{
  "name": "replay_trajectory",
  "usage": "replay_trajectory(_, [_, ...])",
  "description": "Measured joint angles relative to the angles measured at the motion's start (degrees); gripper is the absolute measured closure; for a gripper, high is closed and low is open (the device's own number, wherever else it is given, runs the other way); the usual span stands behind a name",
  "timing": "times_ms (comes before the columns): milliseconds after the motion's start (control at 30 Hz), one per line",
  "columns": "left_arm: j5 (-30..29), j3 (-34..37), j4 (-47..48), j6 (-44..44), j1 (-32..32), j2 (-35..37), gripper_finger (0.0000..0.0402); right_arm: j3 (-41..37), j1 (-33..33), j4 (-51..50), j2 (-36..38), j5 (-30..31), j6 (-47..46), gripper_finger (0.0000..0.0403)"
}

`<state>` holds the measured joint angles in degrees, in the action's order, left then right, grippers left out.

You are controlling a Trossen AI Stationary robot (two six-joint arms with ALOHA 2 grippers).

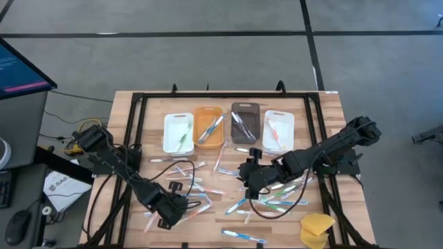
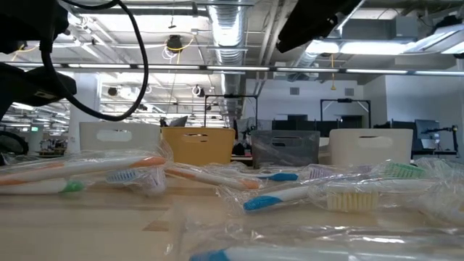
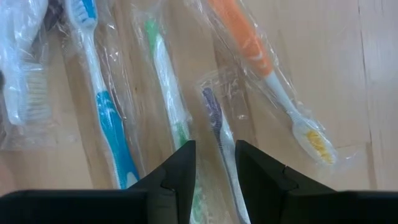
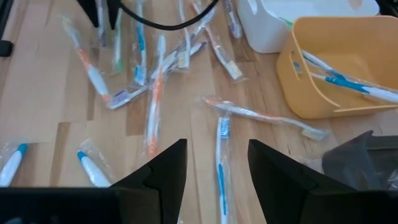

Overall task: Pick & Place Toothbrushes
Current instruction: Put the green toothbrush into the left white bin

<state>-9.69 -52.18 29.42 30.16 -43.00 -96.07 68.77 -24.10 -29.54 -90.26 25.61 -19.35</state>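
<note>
Many wrapped toothbrushes [image 1: 208, 190] lie loose on the wooden table. My left gripper [image 1: 173, 211] is low over the near-left part of the heap, pointing steeply down and open. Its fingers [image 3: 183, 168] stand on either side of a white toothbrush with purple bristles [image 3: 214, 115]; I see no touch. A green one [image 3: 165, 81], a blue one [image 3: 109, 118] and an orange one [image 3: 245, 43] lie beside it. My right gripper [image 1: 249, 178] hangs open above the table's middle, over a blue toothbrush [image 4: 221, 162].
Four bins stand in a row at the far side: white [image 1: 178, 131], orange [image 1: 209, 126], grey [image 1: 244, 122] and white [image 1: 278, 130], each holding some toothbrushes. A yellow sponge-like lump [image 1: 317, 228] lies at the near right. Black frame rails [image 1: 131, 131] run along the table's sides.
</note>
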Motion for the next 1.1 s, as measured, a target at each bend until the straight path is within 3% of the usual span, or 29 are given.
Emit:
replay_trajectory(433, [-0.4, -0.4, 0.9, 0.8, 0.0, 1.0, 0.0296, 0.0, 0.3, 0.4, 0.0, 0.0, 0.0, 0.0238])
replay_trajectory(667, [-4.7, -1.1, 2.4, 0.6, 0.0, 4.1, 0.0296, 0.0, 0.3, 0.4, 0.0, 0.0, 0.0, 0.0239])
replay_trajectory(1100, [-5.5, -1.0, 2.4, -0.2, 0.4, 1.8, 0.0296, 0.0, 0.1, 0.5, 0.0, 0.0, 0.0, 0.0241])
